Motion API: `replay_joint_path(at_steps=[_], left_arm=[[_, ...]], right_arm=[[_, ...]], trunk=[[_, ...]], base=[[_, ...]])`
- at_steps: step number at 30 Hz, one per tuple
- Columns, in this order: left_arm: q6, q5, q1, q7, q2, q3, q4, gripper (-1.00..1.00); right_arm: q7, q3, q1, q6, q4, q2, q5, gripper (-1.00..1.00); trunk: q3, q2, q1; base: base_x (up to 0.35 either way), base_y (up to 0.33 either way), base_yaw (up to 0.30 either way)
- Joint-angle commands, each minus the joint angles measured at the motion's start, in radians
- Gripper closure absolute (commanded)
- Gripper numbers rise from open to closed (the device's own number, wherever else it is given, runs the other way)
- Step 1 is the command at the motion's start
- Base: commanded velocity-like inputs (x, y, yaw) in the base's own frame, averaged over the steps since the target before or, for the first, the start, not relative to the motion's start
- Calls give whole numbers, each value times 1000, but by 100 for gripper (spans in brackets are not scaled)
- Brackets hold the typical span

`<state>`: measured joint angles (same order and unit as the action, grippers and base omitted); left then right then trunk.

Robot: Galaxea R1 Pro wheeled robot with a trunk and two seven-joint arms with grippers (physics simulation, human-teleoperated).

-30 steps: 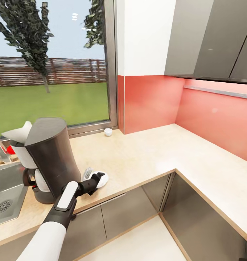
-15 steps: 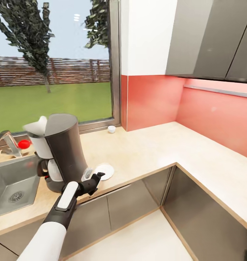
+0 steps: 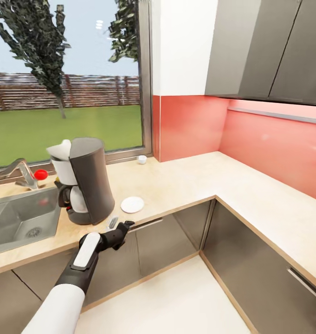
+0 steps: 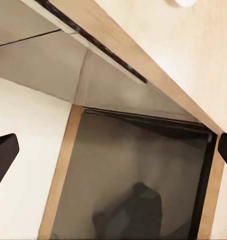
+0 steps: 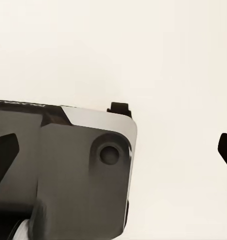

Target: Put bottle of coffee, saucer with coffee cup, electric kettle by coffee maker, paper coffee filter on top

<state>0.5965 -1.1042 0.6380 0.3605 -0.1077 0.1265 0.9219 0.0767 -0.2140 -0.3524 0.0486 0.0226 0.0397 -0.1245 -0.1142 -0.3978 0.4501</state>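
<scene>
On kitchen countertop (image 3: 176, 190): 1 coffee maker (image 3: 86, 181), 1 saucer (image 3: 132, 204), 1 coffee cup (image 3: 142, 159) by window, 1 sink (image 3: 18, 218) w/ 1 faucet (image 3: 21, 169). 1 robot arm (image 3: 79, 269) in head view.

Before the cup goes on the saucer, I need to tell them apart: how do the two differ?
The saucer is a flat, wide disc; the cup is a much narrower, upright piece. The saucer lies beside the coffee maker near the counter's front edge; the cup stands far back by the window, apart from the saucer. Both are white and sit on the countertop.
</scene>
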Motion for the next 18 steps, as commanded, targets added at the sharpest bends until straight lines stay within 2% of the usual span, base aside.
replay_joint_path(at_steps=[1,4,6,9,11,13,15,16,18], left_arm=[[5,-10,-1,9,-1,3,2,-100],[8,-12,-50,4,0,3,11,-100],[9,-6,-98,-55,12,3,12,-100],[10,-1,-154,-159,58,-3,6,-100],[11,2,-208,-242,101,-8,3,-100],[10,17,-260,-286,131,-10,1,-100],[9,64,-319,-307,155,-11,-1,-100],[5,101,-349,-312,164,-11,-7,-100],[-27,198,-389,-318,173,-11,-46,-100]], right_arm=[[3,-8,0,5,2,0,-10,-100],[3,-8,0,5,2,0,-10,-100],[2,-8,0,5,3,0,-10,-100],[2,-8,0,5,3,-1,-10,-100],[2,-9,0,5,4,-5,-12,-100],[2,-8,0,4,5,-6,-14,-100],[2,-8,0,4,6,-7,-14,-100],[2,-7,0,4,6,-7,-15,-100],[2,-6,0,4,7,-7,-16,-100]], trunk=[[-2,-2,0],[-2,-2,0],[-2,-2,0],[-2,-2,0],[-2,-2,0],[-2,-2,0],[-2,-2,0],[-2,-2,0],[-2,-2,0]], base=[[-337,-30,0],[-336,-10,0],[-199,-2,0],[-69,-1,0],[-20,0,0],[-7,0,0],[-3,0,0],[-1,0,0],[0,0,0]])
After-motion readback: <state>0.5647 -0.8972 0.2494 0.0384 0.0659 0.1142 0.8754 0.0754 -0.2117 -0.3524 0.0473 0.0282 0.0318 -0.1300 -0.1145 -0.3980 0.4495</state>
